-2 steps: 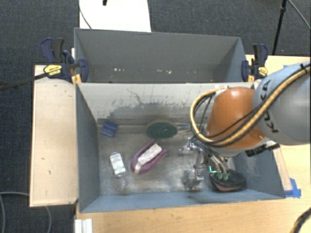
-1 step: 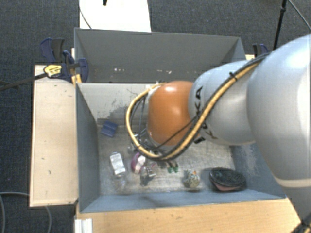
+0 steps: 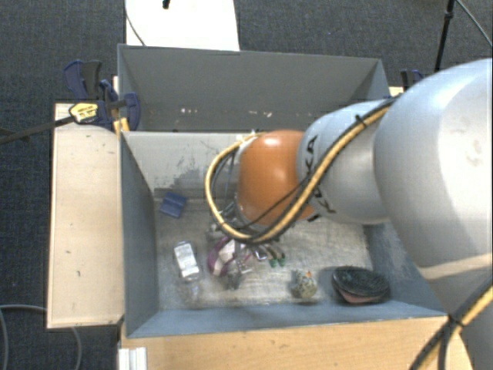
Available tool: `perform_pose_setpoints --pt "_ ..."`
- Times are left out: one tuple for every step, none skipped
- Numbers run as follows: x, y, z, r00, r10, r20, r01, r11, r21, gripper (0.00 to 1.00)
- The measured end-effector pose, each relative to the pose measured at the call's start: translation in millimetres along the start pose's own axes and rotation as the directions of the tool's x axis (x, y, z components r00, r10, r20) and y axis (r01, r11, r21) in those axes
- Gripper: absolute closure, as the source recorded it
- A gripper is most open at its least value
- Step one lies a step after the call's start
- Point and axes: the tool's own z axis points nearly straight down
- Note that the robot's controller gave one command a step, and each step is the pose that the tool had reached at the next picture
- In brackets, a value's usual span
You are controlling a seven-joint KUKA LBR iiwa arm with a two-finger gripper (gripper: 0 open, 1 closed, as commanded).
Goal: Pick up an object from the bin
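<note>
The arm (image 3: 431, 168) came in from the right side of the frame and bent down into the grey bin (image 3: 142, 230). Its orange cover (image 3: 269, 177) sat over the middle of the bin floor, and yellow and black cables (image 3: 219, 206) looped round the cover's left side. Under the cover the claw (image 3: 237, 267) hung low over the floor, in the lower middle of the frame. From where I stood I could not tell how far open it was or whether it had hold of anything, because its dark parts ran together with the bits beneath it.

The thing closest to it was a small pink-and-white thing (image 3: 222, 256). It lay just left of the claw and right up against it, though I could not tell if the two touched. A small green piece (image 3: 276, 261) lay just to the right of the claw.

The other things were spread out. A clear bottle (image 3: 186, 259) lay on its side to the left of the pink-and-white thing. A blue block (image 3: 173, 203) sat further up and left, near the left wall. Along the near wall, toward the lower right, were a mottled greenish lump (image 3: 303, 285) and, beside it, a dark round disc (image 3: 360, 284).
</note>
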Motion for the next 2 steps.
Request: perform_pose_setpoints --pt "-0.8 1.6 -2.9 1.000 0.000 0.004 0.000 1.000 -0.001 1.00" --pt "14.0 -25.3 -164.7 0.974 -0.227 0.003 0.227 0.974 0.001 1.00"
